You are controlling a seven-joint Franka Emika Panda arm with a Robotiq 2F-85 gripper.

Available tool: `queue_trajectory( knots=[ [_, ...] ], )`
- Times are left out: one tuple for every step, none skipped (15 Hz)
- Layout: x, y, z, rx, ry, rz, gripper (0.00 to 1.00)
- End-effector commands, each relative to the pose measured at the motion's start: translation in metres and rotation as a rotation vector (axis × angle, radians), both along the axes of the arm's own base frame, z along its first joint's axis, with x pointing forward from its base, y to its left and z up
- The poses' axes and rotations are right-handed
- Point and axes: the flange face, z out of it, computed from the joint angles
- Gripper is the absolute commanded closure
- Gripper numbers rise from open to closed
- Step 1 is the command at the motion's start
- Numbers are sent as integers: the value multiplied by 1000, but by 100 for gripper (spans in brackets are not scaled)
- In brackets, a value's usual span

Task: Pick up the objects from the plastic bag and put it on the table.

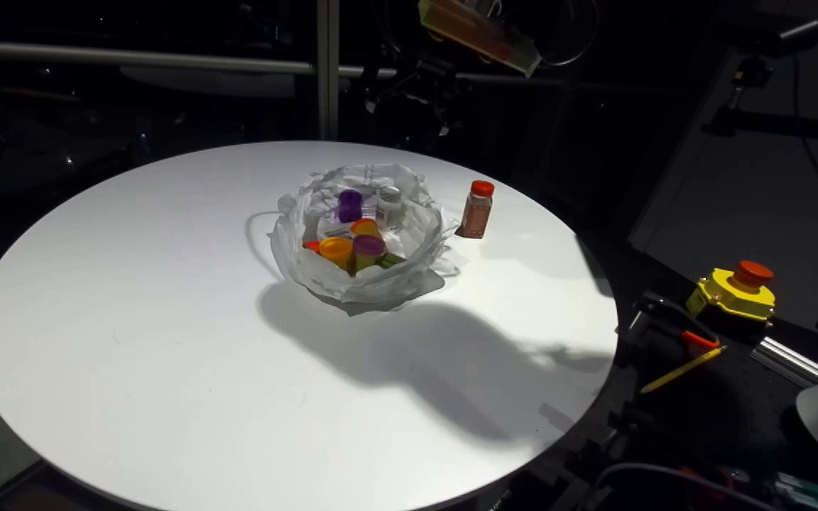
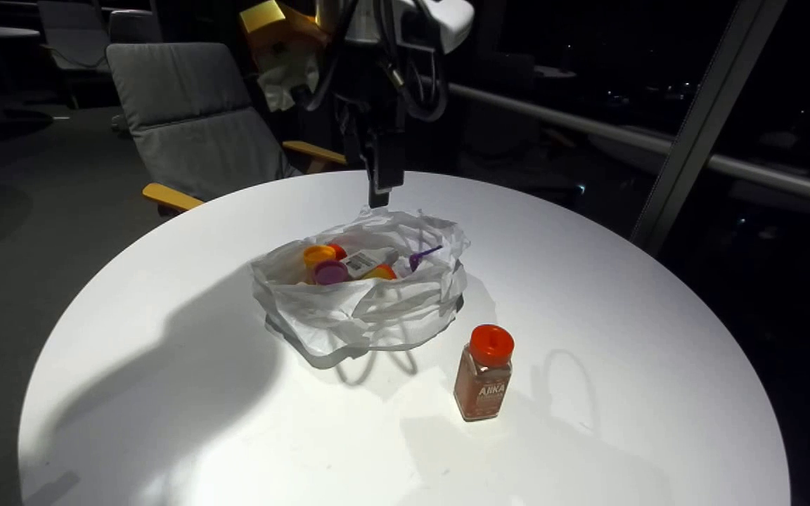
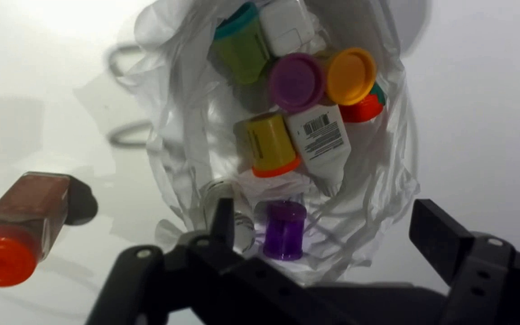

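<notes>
The crinkled plastic bag (image 1: 388, 284) lies spread like a bowl on the white round table (image 1: 132, 341). Inside it, the wrist view shows a purple container (image 3: 284, 234), a clear jar (image 3: 243, 232) partly behind a finger, a yellow cup (image 3: 271, 142), a white tube (image 3: 321, 140), a purple-lidded cup (image 3: 297, 82), an orange-lidded cup (image 3: 351, 76), a green cup (image 3: 244, 52), a white box (image 3: 286, 27) and a red piece (image 3: 363, 109). Outside the bag, a red-capped bottle (image 2: 484, 383) stands upright on the table. My gripper (image 3: 323, 214) hovers above the bag, open, holding nothing.
A yellow device with a red button (image 1: 735, 292) and a yellow pencil (image 1: 684, 369) are on a dark surface beside the table. A grey chair (image 2: 194, 119) stands behind the table, near its edge. Window frame bars (image 2: 711, 126) rise beyond.
</notes>
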Motion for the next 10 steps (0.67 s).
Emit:
queue_trajectory(
  knots=[
    [29, 2, -35, 25, 41, -67, 0],
    [33, -1, -48, 28, 61, -89, 0],
    [37, -7, -62, 24, 75, -113, 0],
    [41, -12, -74, 19, 87, -135, 0],
    [43, -19, -85, 12, 102, -156, 0],
    [47, -26, -95, 9, 110, -178, 0],
    [50, -31, -104, 9, 120, -197, 0],
    [52, -34, -110, 10, 124, -213, 0],
    [56, -40, -116, 6, 120, -232, 0],
    [59, -42, -120, 8, 116, -244, 0]
  ],
)
